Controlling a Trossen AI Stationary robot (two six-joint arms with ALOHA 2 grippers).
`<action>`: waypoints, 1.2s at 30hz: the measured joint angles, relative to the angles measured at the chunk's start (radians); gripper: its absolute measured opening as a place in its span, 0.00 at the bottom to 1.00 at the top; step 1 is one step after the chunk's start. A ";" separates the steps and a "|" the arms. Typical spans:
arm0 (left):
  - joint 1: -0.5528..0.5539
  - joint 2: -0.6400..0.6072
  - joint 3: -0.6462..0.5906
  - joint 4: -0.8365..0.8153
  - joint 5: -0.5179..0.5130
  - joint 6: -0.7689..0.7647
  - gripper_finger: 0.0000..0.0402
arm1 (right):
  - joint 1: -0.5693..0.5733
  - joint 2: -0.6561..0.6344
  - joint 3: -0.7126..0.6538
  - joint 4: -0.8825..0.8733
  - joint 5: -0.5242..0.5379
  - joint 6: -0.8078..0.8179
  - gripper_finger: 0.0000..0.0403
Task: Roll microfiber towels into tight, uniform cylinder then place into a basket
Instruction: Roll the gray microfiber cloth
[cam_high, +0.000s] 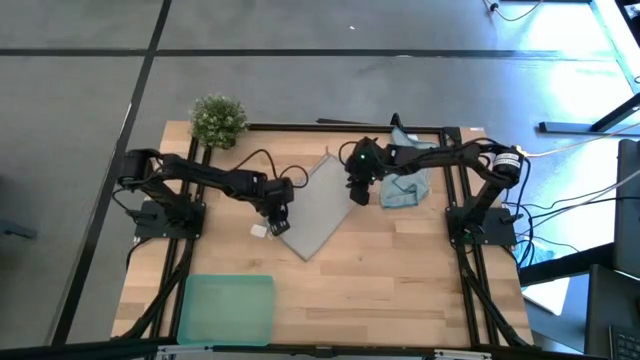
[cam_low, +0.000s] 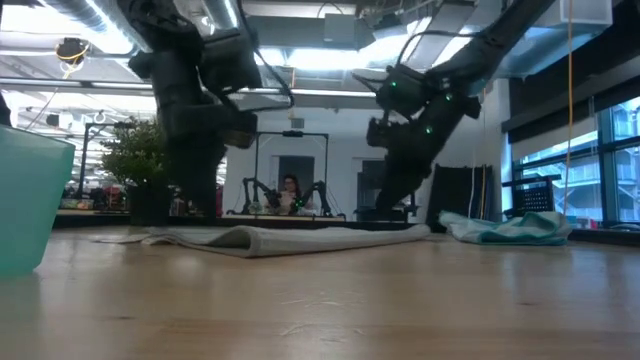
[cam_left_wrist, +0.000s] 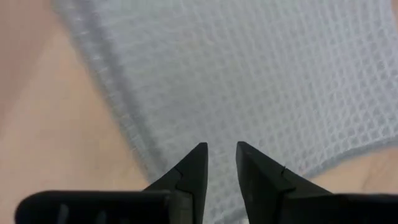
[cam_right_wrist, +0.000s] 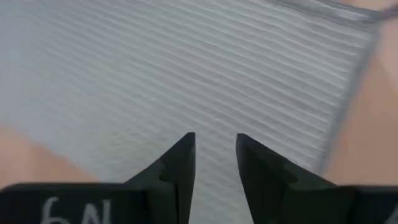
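Basket (cam_high: 226, 310): sitting nearest the table's front edge, at about seven o'clock from the table's middle, well apart from both my arms; the low view is catching only its mint wall (cam_low: 28, 200) at the picture's edge.
Table (cam_high: 400, 280): bare wood is lying between the basket and the cloths.
Grey towel (cam_high: 320, 205): lying flat and slanted near the table's middle; the low view is showing it as a thin layer (cam_low: 270, 238) with one low fold, which the high view is not showing.
White tag (cam_high: 259, 230): lying just beside the grey towel's edge, at eight o'clock from its middle.
My left gripper (cam_high: 281, 213): hanging over the grey towel's nine o'clock edge; my left wrist view is showing my fingertips (cam_left_wrist: 194, 163) a narrow gap apart, right over the waffle weave (cam_left_wrist: 261, 74), with no cloth between them.
My right gripper (cam_high: 358, 185): hanging over the towel's two o'clock corner; my right wrist view is showing my fingers (cam_right_wrist: 183, 155) parted a little, gripping nothing, over ribbed grey cloth (cam_right_wrist: 186, 68).
Blue towel (cam_high: 405, 180): lying crumpled at three o'clock from the grey towel, partly under my right arm; the low view is showing it as a low heap (cam_low: 505, 228).
Plant (cam_high: 217, 118): standing at the table's far corner, at eleven o'clock.
Person (cam_low: 291, 192): sitting far behind, seen only in the low view, between my two arms.
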 joint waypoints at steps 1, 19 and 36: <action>0.006 -0.008 0.003 0.006 -0.014 0.000 0.20 | 0.000 0.000 0.021 -0.035 -0.033 0.002 0.29; -0.053 -0.018 -0.093 -0.020 -0.042 -0.082 0.20 | -0.007 -0.001 -0.078 -0.026 0.048 -0.129 0.29; -0.089 -0.045 -0.050 0.063 -0.006 -0.086 0.20 | -0.108 -0.019 -0.007 -0.009 0.028 -0.130 0.29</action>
